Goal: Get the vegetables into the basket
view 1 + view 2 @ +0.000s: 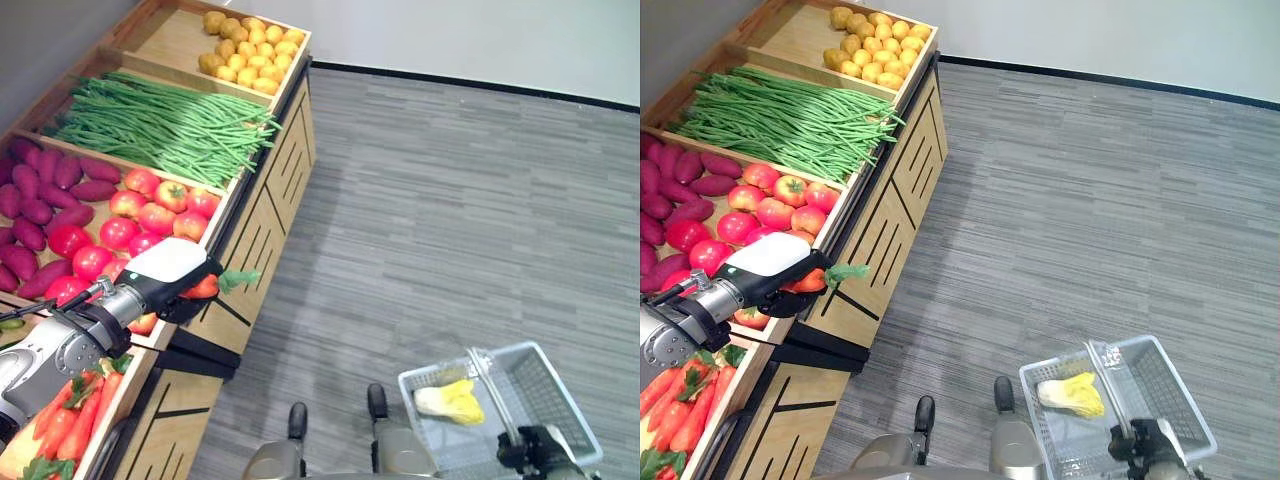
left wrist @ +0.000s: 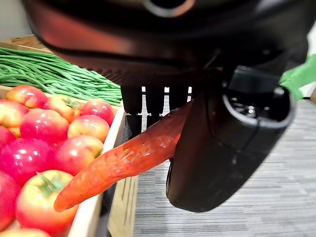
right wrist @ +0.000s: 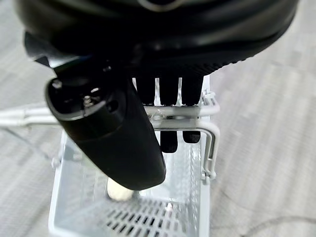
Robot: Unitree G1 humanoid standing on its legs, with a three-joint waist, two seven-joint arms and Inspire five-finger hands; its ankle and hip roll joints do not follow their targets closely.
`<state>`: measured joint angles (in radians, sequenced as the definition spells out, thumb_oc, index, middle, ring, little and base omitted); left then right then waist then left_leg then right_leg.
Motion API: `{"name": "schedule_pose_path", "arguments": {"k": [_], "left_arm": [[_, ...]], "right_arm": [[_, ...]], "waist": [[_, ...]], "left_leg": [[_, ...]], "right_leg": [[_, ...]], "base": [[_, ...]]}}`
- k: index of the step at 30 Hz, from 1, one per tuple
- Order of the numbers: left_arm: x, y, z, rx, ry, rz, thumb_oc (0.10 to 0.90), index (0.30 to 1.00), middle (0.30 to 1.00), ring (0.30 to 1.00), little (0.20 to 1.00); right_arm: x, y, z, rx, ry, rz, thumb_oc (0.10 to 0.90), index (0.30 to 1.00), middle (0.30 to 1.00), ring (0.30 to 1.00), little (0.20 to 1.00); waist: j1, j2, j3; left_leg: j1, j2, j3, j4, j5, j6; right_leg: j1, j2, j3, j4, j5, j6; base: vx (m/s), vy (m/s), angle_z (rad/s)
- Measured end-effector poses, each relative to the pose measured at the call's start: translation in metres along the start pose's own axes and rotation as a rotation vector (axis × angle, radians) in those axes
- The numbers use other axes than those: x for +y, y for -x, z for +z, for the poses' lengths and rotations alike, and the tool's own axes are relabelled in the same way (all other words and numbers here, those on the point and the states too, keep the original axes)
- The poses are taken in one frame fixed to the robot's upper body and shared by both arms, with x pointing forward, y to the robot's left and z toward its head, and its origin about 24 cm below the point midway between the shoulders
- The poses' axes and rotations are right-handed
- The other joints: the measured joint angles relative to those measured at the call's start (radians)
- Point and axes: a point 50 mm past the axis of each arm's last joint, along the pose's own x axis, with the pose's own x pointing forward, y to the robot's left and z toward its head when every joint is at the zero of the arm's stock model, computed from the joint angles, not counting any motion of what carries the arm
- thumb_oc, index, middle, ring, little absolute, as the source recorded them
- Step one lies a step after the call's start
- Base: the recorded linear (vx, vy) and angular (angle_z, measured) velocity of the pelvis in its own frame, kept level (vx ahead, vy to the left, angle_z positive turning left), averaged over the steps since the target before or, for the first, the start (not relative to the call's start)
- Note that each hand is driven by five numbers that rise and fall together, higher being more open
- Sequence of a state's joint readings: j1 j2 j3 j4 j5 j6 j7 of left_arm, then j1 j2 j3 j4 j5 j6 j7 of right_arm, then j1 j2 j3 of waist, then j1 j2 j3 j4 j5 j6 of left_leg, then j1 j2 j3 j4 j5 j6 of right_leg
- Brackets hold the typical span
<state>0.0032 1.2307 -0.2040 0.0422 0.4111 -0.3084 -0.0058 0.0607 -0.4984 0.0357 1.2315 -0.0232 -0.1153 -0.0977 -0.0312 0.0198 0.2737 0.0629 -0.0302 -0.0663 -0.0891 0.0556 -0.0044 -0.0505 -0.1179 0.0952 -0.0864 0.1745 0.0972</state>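
Glossy smooth orange carrot (image 2: 123, 163); light grey plastic basket (image 1: 560, 385); matt light wooden crates (image 1: 170, 40); grey ribbed carpet (image 1: 450, 200).

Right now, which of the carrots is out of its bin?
The carrot gripped in the left hand, held over the shelf's front edge beside the tomatoes. The other carrots lie in their bin nearest the robot.

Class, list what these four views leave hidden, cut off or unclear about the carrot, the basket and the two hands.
- Carrot: its top end sits hidden in the left hand; the eye views show just a red bit and green leaves.
- Basket: its near corner is cut off by the eye views' lower edge.
- Cabbage: in the right wrist view the right hand covers most of it.
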Motion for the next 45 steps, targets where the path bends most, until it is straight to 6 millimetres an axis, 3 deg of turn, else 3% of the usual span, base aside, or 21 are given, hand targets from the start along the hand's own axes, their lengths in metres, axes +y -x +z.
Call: {"name": "schedule_pose_path", "arguments": {"k": [8,11,12,14,15,16,17,18,22,26,29,33,34,37,45], "left_arm": [[0.011,0.001,-0.003,0.006,0.002,0.043,0.400,0.300,0.300,0.300,0.300],[0.012,0.002,-0.004,0.013,-0.005,0.044,0.400,0.300,0.300,0.300,0.300],[0.015,0.004,-0.006,0.017,-0.016,0.046,0.400,0.300,0.300,0.300,0.300],[0.012,0.002,-0.004,0.017,0.013,0.065,0.400,0.300,0.300,0.300,0.300],[0.014,0.003,-0.005,0.013,0.002,0.061,0.400,0.300,0.300,0.300,0.300],[0.015,0.006,-0.009,0.029,-0.020,0.044,0.400,0.300,0.300,0.300,0.300],[0.014,0.008,-0.011,0.045,-0.023,0.031,0.400,0.300,0.300,0.300,0.300],[0.012,0.010,-0.012,0.050,-0.028,0.016,0.400,0.300,0.300,0.300,0.300],[-0.001,0.013,-0.008,0.037,0.004,-0.015,0.400,0.300,0.300,0.300,0.300],[0.002,0.010,0.003,-0.016,0.012,0.010,0.400,0.300,0.300,0.300,0.300],[0.004,0.008,0.009,-0.047,0.009,0.016,0.400,0.300,0.300,0.300,0.300],[0.013,-0.008,0.019,-0.109,-0.013,0.036,0.400,0.300,0.300,0.300,0.300],[0.016,-0.016,0.027,-0.156,-0.022,0.036,0.400,0.300,0.300,0.300,0.300],[0.017,-0.029,0.044,-0.249,-0.030,0.022,0.400,0.300,0.300,0.300,0.300],[0.032,-0.048,0.073,-0.388,-0.012,0.113,0.400,0.300,0.300,0.300,0.300]], "right_arm": [[0.012,-0.004,0.027,-0.075,-0.016,0.033,0.400,0.300,0.300,0.300,0.300],[0.010,-0.007,0.045,-0.118,-0.016,0.028,0.400,0.300,0.300,0.300,0.300],[0.011,-0.008,0.055,-0.139,-0.019,0.031,0.400,0.300,0.300,0.300,0.300],[0.010,-0.008,0.052,-0.119,-0.022,0.022,0.400,0.300,0.300,0.300,0.300],[0.007,-0.008,0.044,-0.097,-0.018,0.013,0.400,0.300,0.300,0.300,0.300],[0.007,-0.007,0.036,-0.084,-0.009,0.014,0.400,0.300,0.300,0.300,0.300],[0.007,-0.006,0.032,-0.071,-0.004,0.015,0.400,0.300,0.300,0.300,0.300],[0.007,-0.006,0.029,-0.067,-0.001,0.016,0.400,0.300,0.300,0.300,0.300],[-0.004,-0.007,0.042,-0.113,0.004,-0.019,0.400,0.300,0.300,0.300,0.300],[-0.011,-0.008,0.048,-0.135,0.012,-0.034,0.400,0.300,0.300,0.300,0.300],[-0.028,-0.008,0.051,-0.152,0.035,-0.071,0.400,0.300,0.300,0.300,0.300],[-0.056,-0.006,0.055,-0.164,0.149,-0.128,0.400,0.300,0.300,0.300,0.300],[-0.070,-0.005,0.066,-0.198,0.179,-0.161,0.400,0.300,0.300,0.300,0.300],[-0.083,-0.002,0.101,-0.305,0.231,-0.204,0.400,0.300,0.300,0.300,0.300],[-0.071,0.015,0.161,-0.569,0.275,-0.187,0.400,0.300,0.300,0.300,0.300]], "waist": [[-0.020,0.006,-0.007],[0.023,0.003,-0.007],[0.029,0.007,-0.004],[0.036,0.030,-0.008],[0.054,0.039,-0.010],[0.063,0.024,-0.014],[0.072,0.015,-0.018],[0.074,0.006,-0.024],[0.073,0.044,-0.047],[0.066,0.051,-0.061],[0.044,0.052,-0.062],[0.039,0.056,-0.065],[0.036,0.062,-0.068],[0.011,0.078,-0.077],[-0.013,0.107,-0.093]], "left_leg": [[0.040,-0.026,0.121,0.002,-0.033,0.016],[0.017,-0.006,0.209,0.013,-0.043,0.031],[0.012,0.013,0.249,0.009,-0.032,0.045],[0.010,0.053,0.268,0.014,-0.033,0.043],[0.011,0.079,0.269,0.014,-0.032,0.030],[0.017,0.088,0.269,0.009,-0.025,0.014],[0.030,0.085,0.272,0.002,-0.021,0.007],[0.036,0.082,0.272,0.002,-0.019,0.003],[0.028,0.119,0.295,0.001,-0.003,-0.034],[0.022,0.160,0.313,0.001,0.003,-0.072],[0.020,0.172,0.315,0.001,0.009,-0.083],[0.018,0.171,0.316,0.001,0.012,-0.087],[0.015,0.167,0.322,0.001,0.013,-0.087],[0.015,0.161,0.328,0.001,0.013,-0.087],[0.020,0.159,0.332,0.001,0.013,-0.086]], "right_leg": [[-0.019,-0.002,0.069,0.002,0.019,0.029],[-0.092,0.019,0.080,0.029,0.071,0.063],[-0.116,0.019,-0.027,0.044,0.062,0.078],[-0.118,0.004,-0.208,0.184,-0.051,0.036],[-0.087,-0.022,-0.252,0.243,-0.102,0.052],[-0.009,-0.072,-0.270,0.202,-0.123,0.058],[0.022,-0.085,-0.287,0.165,-0.123,0.059],[0.061,-0.080,-0.267,0.106,-0.126,0.059],[0.070,-0.034,-0.252,0.042,-0.099,0.034],[0.069,0.012,-0.232,-0.005,-0.077,0.018],[0.064,0.024,-0.229,-0.006,-0.076,0.016],[0.056,0.025,-0.223,-0.006,-0.070,0.010],[0.051,0.023,-0.216,-0.006,-0.065,0.009],[0.046,0.019,-0.207,-0.006,-0.052,0.000],[0.044,0.019,-0.192,-0.001,-0.045,0.000]], "base": [[-0.04,0.172,-0.46],[-0.13,0.008,-0.84],[-0.08,0.007,-0.86],[-0.03,-0.021,-0.43],[0.00,-0.069,-0.28],[0.00,-0.094,-0.23],[0.01,-0.099,-0.06],[-0.01,-0.103,-0.15],[0.01,-0.118,-0.21],[0.02,-0.164,-0.21],[0.02,-0.138,-0.06],[0.00,-0.086,-0.04],[0.01,-0.058,-0.11],[0.03,-0.021,-0.09],[0.03,0.003,-0.05]]}}
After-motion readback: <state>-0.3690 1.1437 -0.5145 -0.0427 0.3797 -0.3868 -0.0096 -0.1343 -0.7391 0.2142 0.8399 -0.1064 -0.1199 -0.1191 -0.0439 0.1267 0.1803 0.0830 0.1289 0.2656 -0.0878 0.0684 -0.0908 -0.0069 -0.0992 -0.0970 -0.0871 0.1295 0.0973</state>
